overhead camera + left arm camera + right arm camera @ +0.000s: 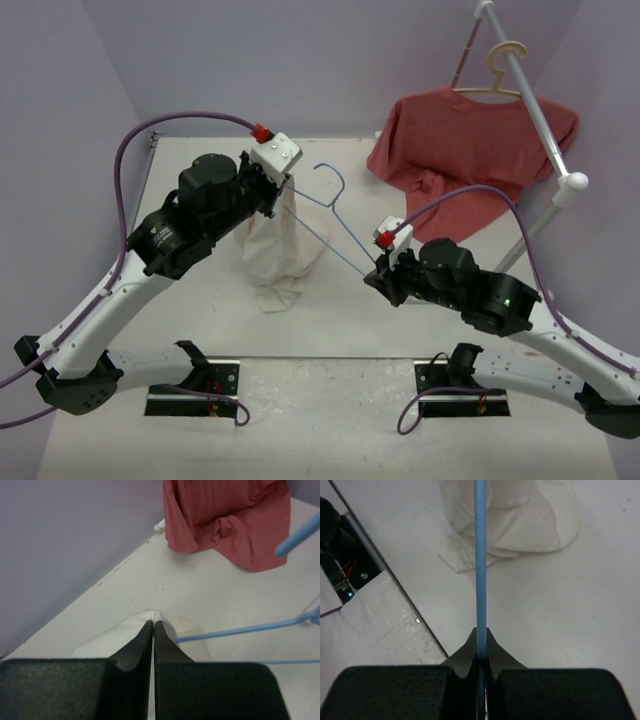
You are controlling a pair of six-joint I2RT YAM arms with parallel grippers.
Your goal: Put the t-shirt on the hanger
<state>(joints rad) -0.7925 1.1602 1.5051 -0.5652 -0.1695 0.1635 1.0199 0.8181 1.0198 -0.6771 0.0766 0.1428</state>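
The cream-white t-shirt (275, 250) hangs in a bunched column from my left gripper (286, 188), its lower end resting on the table. In the left wrist view my left gripper (153, 624) is shut on a fold of the t-shirt (117, 636). The thin light-blue hanger (325, 225) runs from its hook near the shirt down to my right gripper (376, 268). One wire of the hanger (240, 629) passes into the cloth just right of the left fingertips. In the right wrist view my right gripper (481, 634) is shut on the hanger (480, 555), which points toward the t-shirt (520, 515).
A red t-shirt (470, 140) hangs on a beige hanger (505, 62) from a white rack (545, 130) at the back right, its hem draped on the table. The red t-shirt (225, 515) lies beyond the left gripper. Purple walls close off the back and sides.
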